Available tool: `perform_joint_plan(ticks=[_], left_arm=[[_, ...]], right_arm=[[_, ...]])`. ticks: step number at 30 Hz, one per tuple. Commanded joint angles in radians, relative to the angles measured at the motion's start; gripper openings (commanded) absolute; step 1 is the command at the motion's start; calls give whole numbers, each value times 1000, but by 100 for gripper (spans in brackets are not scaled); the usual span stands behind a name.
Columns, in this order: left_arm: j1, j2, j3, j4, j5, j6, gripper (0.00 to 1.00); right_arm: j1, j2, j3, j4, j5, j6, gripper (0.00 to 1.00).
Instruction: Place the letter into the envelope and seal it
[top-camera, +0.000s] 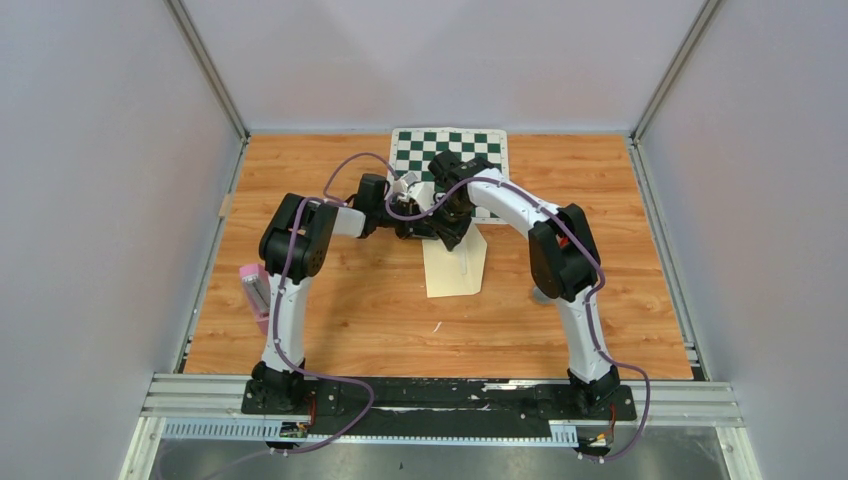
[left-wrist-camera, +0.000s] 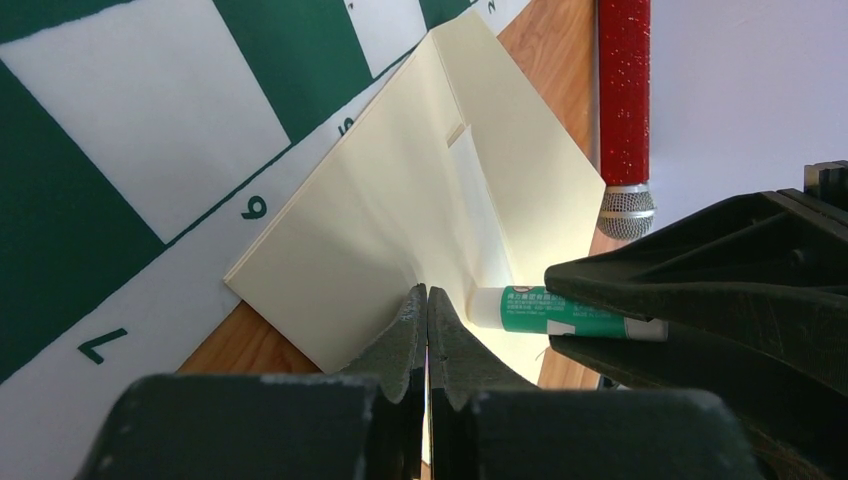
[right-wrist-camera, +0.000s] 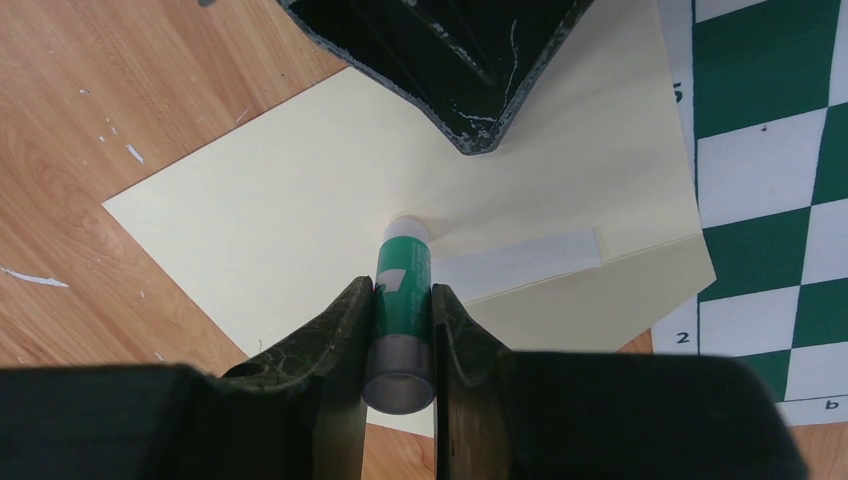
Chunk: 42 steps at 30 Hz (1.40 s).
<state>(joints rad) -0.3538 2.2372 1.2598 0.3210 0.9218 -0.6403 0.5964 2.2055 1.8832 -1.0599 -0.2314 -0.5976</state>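
The cream envelope lies on the wood just in front of the chessboard, its flap side towards the right. My left gripper is shut, its tips pressing on the envelope's body, away from the flap crease. My right gripper is shut on a green and white glue stick, whose white tip touches the envelope next to a white strip. The glue stick also shows in the left wrist view. The letter is not in view.
The green and white chessboard lies at the back, with the envelope's far end over its edge. A red glittery microphone with a silver head lies beside the envelope. A pink object sits at the table's left edge.
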Motion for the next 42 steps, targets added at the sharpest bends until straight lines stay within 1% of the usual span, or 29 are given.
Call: perform_joint_plan(ticks=[1,5,11,32,39,42], left_arm=[[3,18,27,-20,-19,31,0],[3,24,29,-19,-19,27,0],[3,36,36,-18,-15,18,0],[4,45,30,-15,-37,5,0],[4,51,33,-13,-38,3,0],[4,49,33,-13,-38,7,0]], right_arm=[[9,13,7,23,34,-23,0],[11,14,24,26,49,-22,0],[14,16,-9,37,48,-36,0],[54,4,-18,-124,-6,10,0],[62,-3,-22,-146,-34,32,0],[65,-7,-30,-125,-9,43,0]])
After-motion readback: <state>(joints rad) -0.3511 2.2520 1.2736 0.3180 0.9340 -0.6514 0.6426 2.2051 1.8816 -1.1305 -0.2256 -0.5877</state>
